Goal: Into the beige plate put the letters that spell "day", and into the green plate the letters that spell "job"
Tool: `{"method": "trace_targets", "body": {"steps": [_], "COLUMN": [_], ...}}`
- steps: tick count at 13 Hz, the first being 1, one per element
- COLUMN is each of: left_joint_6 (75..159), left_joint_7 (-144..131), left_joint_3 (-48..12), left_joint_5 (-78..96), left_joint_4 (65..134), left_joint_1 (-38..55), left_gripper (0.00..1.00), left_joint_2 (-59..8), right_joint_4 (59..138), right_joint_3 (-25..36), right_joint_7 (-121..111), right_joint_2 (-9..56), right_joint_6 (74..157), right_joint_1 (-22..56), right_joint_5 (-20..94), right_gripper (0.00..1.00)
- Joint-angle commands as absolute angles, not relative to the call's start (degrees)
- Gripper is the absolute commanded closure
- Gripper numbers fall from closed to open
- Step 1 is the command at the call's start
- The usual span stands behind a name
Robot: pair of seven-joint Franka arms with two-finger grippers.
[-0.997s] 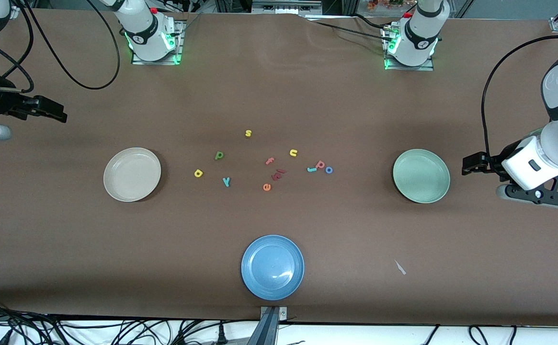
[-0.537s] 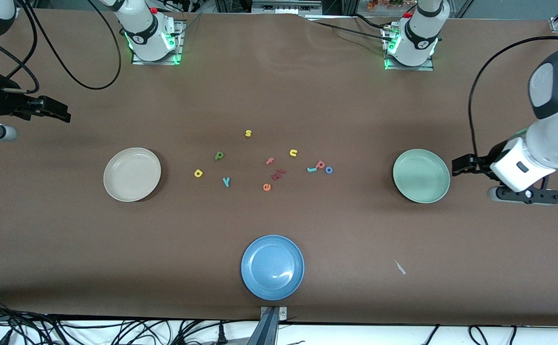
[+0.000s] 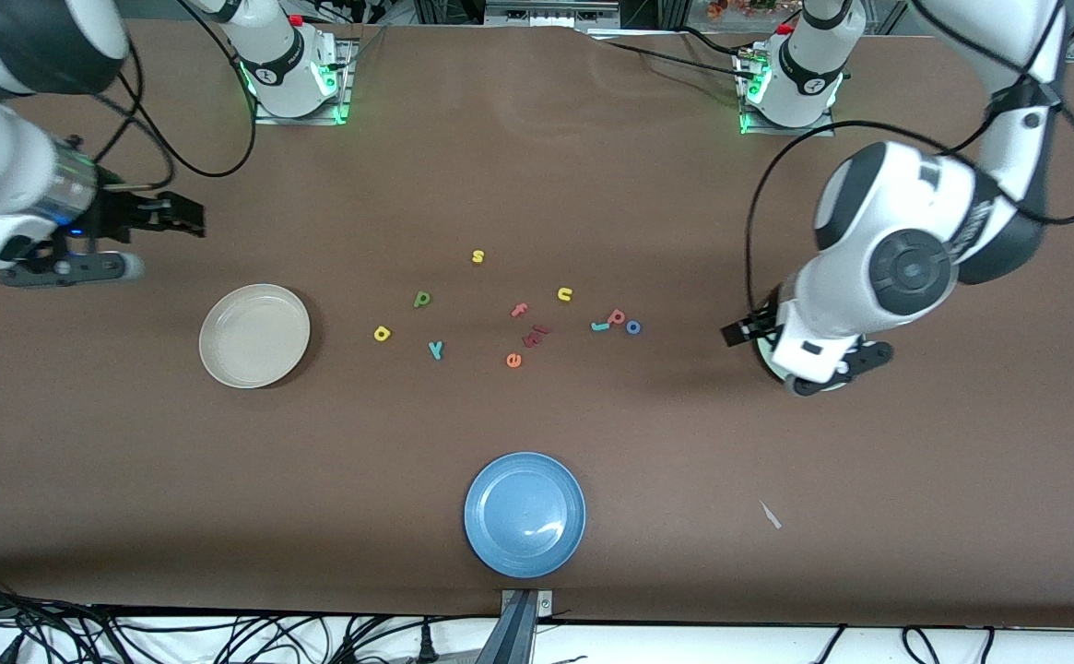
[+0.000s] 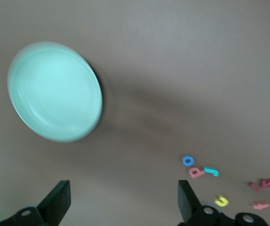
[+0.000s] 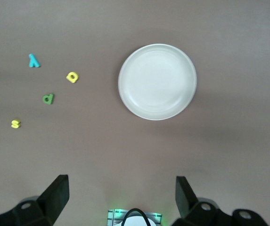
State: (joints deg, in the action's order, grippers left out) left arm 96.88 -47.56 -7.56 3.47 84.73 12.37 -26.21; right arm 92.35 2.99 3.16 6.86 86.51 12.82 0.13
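Observation:
The beige plate (image 3: 254, 335) (image 5: 157, 81) lies toward the right arm's end of the table. Green "d" (image 3: 422, 299) (image 5: 48, 98), yellow "a" (image 3: 382, 333) (image 5: 72, 77) and teal "y" (image 3: 436, 349) (image 5: 33, 60) lie beside it on the table. Teal "j" (image 3: 599, 326) (image 4: 211, 171), pinkish "b" (image 3: 617, 318) (image 4: 196, 172) and blue "o" (image 3: 633, 326) (image 4: 187, 160) sit close together. The green plate (image 4: 54, 92) is almost hidden under my left arm in the front view. My left gripper (image 3: 739, 334) (image 4: 123, 188) hangs open and empty over that plate's rim. My right gripper (image 3: 184, 217) (image 5: 120, 184) hangs open over bare table.
Loose on the table are a yellow "s" (image 3: 477, 256), a yellow "u" (image 3: 564, 294), a pink "f" (image 3: 519, 310), dark red letters (image 3: 537, 336) and an orange "e" (image 3: 513, 360). A blue plate (image 3: 525, 514) sits near the front edge. A paper scrap (image 3: 770, 515) lies near it.
My left arm has swung in from the table's end and now covers the green plate. My right gripper has moved inward toward the middle. No letter has moved.

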Motion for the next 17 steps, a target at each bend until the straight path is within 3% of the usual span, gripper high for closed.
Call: {"method": "trace_targets", "body": {"steps": [1, 9, 10, 12, 17], "left_joint_6": [104.11, 134.36, 135.86, 136.14, 139.31], "left_joint_7": [-59.36, -82.52, -82.88, -83.14, -85.96], "left_joint_3": [-7.29, -7.21, -7.21, -6.94, -7.03], "left_joint_5": [8.86, 8.35, 8.35, 7.83, 7.03], "left_joint_4": [89.98, 108.36, 108.46, 108.28, 108.46], "left_joint_1": [13.27, 21.80, 22.32, 23.99, 24.70], "left_gripper": [0.00, 0.01, 0.05, 0.34, 0.38], "left_joint_2": [-25.93, -26.63, -28.11, -31.10, -33.13], "right_joint_4": [91.93, 111.87, 113.02, 113.21, 112.68], "right_joint_3": [3.08, 2.73, 2.64, 1.68, 1.14], "right_joint_7": [7.46, 16.35, 16.35, 17.83, 24.42], "right_joint_2": [9.39, 11.41, 12.73, 17.20, 25.74], "right_joint_6": [87.53, 117.91, 121.34, 125.93, 135.16], "right_joint_1": [15.55, 20.13, 20.21, 20.21, 23.29], "right_joint_5": [0.61, 0.79, 0.79, 0.97, 0.97], "right_gripper": [0.00, 0.00, 0.00, 0.00, 0.00]}}
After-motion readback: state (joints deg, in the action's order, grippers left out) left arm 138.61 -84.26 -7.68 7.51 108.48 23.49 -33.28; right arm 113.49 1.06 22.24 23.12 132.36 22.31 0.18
